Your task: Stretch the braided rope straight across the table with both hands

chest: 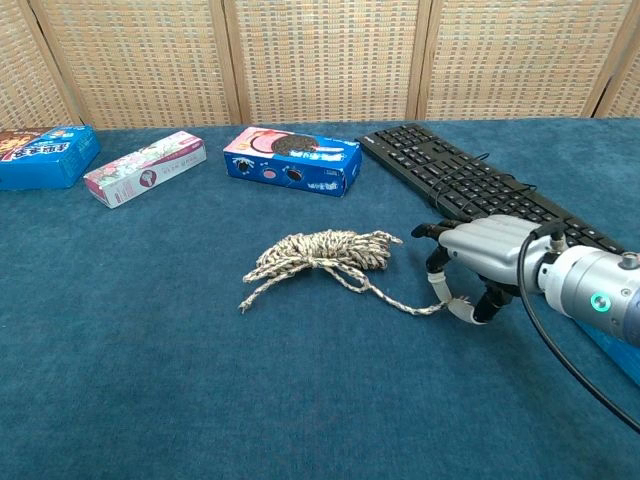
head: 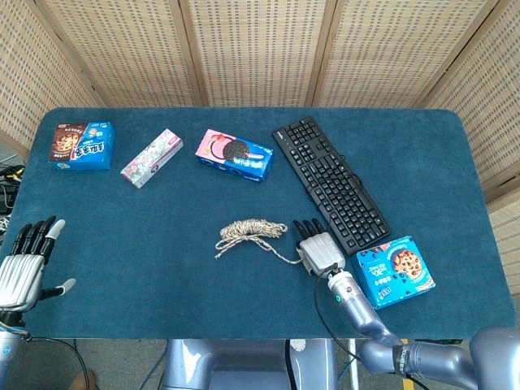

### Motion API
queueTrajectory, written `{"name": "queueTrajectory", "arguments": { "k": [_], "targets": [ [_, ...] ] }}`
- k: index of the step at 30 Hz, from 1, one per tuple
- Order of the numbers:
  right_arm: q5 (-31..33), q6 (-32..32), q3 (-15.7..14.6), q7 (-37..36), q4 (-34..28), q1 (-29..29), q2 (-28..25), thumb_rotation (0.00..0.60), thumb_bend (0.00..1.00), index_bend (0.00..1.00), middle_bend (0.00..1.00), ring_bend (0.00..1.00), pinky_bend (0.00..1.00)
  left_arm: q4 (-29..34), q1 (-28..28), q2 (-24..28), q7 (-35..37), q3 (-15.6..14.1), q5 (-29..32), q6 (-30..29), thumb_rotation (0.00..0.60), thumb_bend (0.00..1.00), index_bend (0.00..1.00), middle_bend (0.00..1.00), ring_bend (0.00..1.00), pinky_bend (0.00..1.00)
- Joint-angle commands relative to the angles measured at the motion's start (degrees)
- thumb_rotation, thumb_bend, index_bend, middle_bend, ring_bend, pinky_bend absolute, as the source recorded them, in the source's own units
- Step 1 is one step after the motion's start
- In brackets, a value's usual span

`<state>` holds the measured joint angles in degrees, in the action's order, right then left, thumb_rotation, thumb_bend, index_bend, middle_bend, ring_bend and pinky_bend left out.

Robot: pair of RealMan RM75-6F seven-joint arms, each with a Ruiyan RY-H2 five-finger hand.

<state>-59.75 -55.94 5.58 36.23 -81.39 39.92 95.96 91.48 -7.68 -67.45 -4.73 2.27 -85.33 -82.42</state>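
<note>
Two robot hands are over a table covered in blue-green cloth (head: 162, 244), and only one of them is busy. Near the middle of the cloth lies the braided rope (head: 250, 231) (chest: 325, 252), most of it bunched into a loose coil, with a single strand trailing off toward the robot's right side. The right hand (head: 318, 250) (chest: 482, 257) sits palm-down at the far end of that strand, just in front of the near end of a black keyboard (head: 329, 182) (chest: 478, 185); in the chest view its thumb and a fingertip close on the rope's end down at the cloth, so it looks to be pinching the tip while the other fingers (chest: 434, 260) stay stretched out forward. The left hand (head: 23, 260) hovers well away at the left edge of the table, fingers spread and straight, thumb stuck out to the side, holding nothing; only the head view shows it. Just right of the working hand lies a blue cookie box (head: 395, 270). Along the far side of the cloth, from left to right, sit a blue snack box (head: 80, 145) (chest: 40, 156), a slim pink-and-white box (head: 152, 158) (chest: 145, 167) and a blue-and-pink sandwich-cookie box (head: 235, 155) (chest: 292, 159). Woven screen panels (head: 260, 49) stand behind the table.
</note>
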Motion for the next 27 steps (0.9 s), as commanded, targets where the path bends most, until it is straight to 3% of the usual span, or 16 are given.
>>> {"name": "queueTrajectory", "arguments": {
  "k": [1,7,12,17,23,27],
  "targets": [
    [-1.4,-0.6,-0.3,-0.3,0.1,0.0,-0.2,0.600,0.50,0.63,0.00,0.00,0.00,-0.1,-0.1,-0.1,0.1,-0.1,0.1,0.3,0.600,0.00,0.00,0.00,0.00,0.00],
    [-7.5,-3.4,-1.1,-1.2,1.4,0.1,-1.1,0.600,0.49,0.65,0.00,0.00,0.00,-0.4,-1.5,-0.6,-0.7,0.0,-0.2,2.2,0.600,0.00,0.01,0.00,0.00,0.00],
    [-10.3,-5.1,-1.1,-2.4,1.7,-0.3,-2.1,0.600,0.49,0.65,0.00,0.00,0.00,-0.3,-4.3,-2.0,-2.3,1.0,-0.4,5.3,0.600,0.00,0.22,0.00,0.00,0.00],
    [-11.1,-5.5,-0.9,-3.2,0.5,-0.7,-3.3,0.600,0.49,0.65,0.00,0.00,0.00,-0.5,-11.2,-5.2,-7.8,3.9,-1.2,11.3,0.600,0.00,0.36,0.00,0.00,0.00],
    [-10.8,-5.2,-0.4,-2.4,-0.3,-0.7,-3.6,0.600,0.49,0.65,0.00,0.00,0.00,0.7,-17.7,-8.5,-7.6,6.0,3.8,21.4,0.600,0.12,0.44,0.00,0.00,0.00],
    [-10.2,-4.8,0.0,-1.6,-0.8,-0.5,-3.6,0.600,0.49,0.65,0.00,0.00,0.00,-0.9,-21.9,-11.3,-10.8,7.0,5.9,25.8,0.600,0.14,0.45,0.00,0.00,0.00]
  ]
}}
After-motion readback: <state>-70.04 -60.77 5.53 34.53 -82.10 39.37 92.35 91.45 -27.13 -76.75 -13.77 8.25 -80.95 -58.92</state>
